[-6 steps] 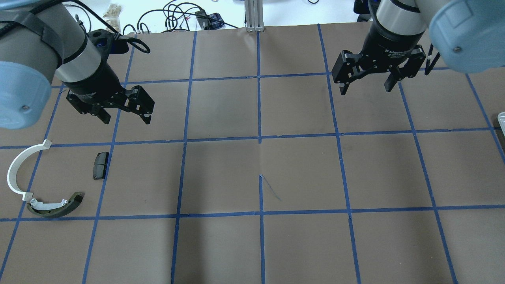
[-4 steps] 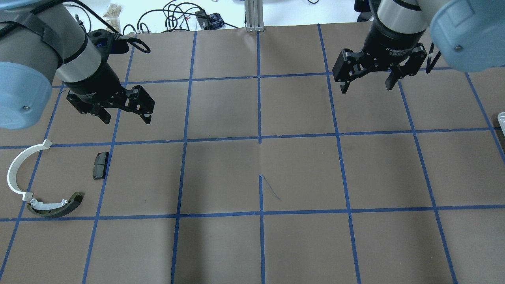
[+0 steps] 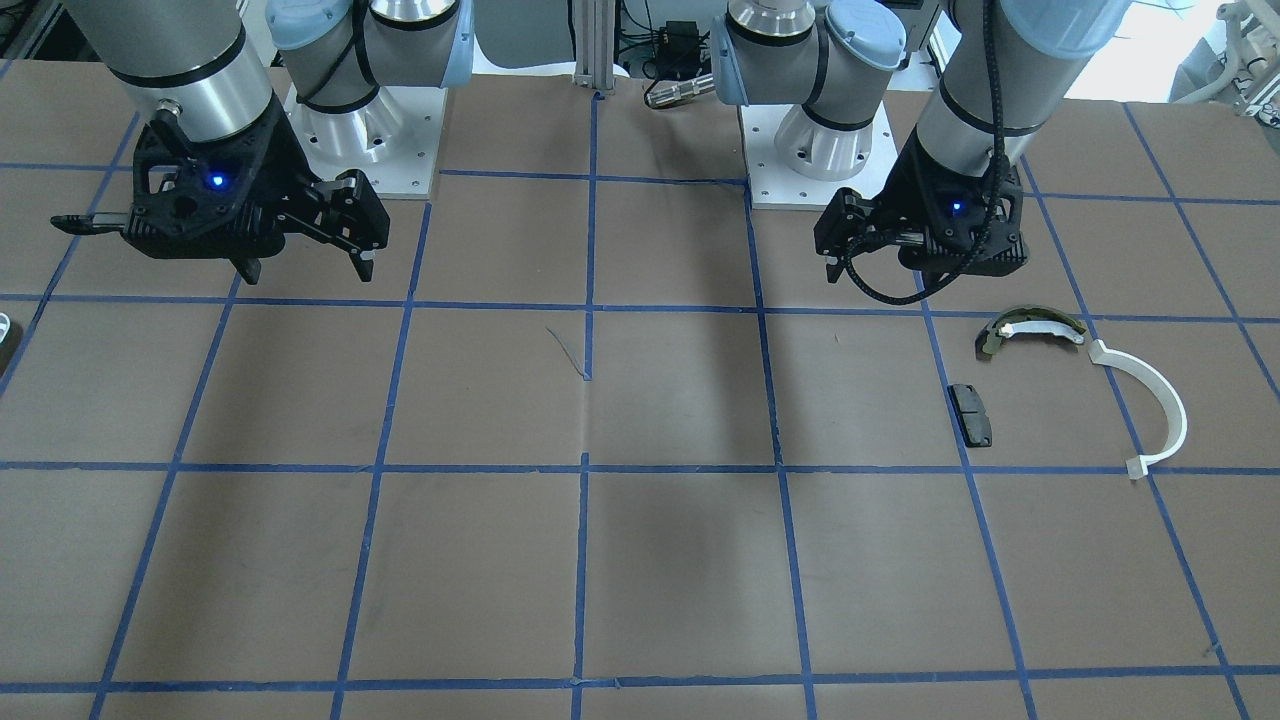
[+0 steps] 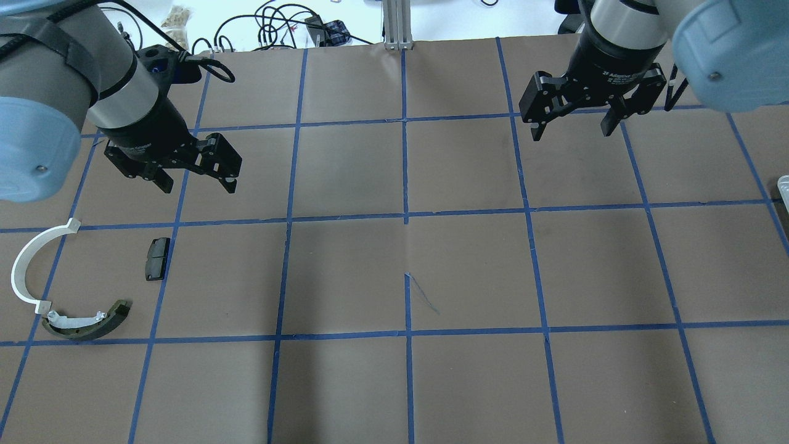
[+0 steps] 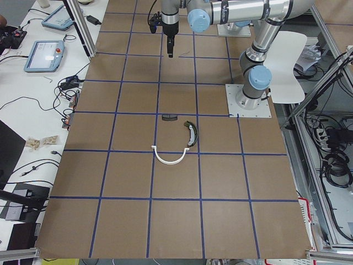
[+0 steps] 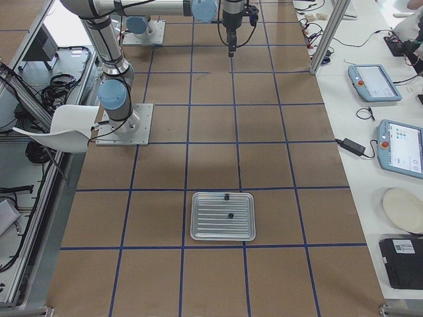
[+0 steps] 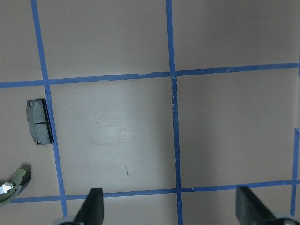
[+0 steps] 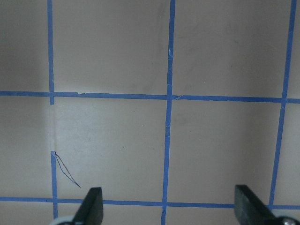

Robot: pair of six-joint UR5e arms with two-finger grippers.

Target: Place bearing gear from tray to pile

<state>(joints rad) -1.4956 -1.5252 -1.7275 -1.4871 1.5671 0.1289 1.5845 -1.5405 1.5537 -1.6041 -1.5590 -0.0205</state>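
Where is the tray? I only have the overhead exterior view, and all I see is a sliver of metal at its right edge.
Observer: The exterior right view shows the whole tray, lying flat near the end of the table on the robot's right.
Operator: Is anything in it?
Observer: Two small dark parts. The rim part sits by the rim facing the table's middle, and the centre part is near the tray's middle. Both are too small to identify.
Operator: Is the right gripper clear to go?
Observer: In its wrist view the right gripper is open, with only bare table and tape lines between its fingers.
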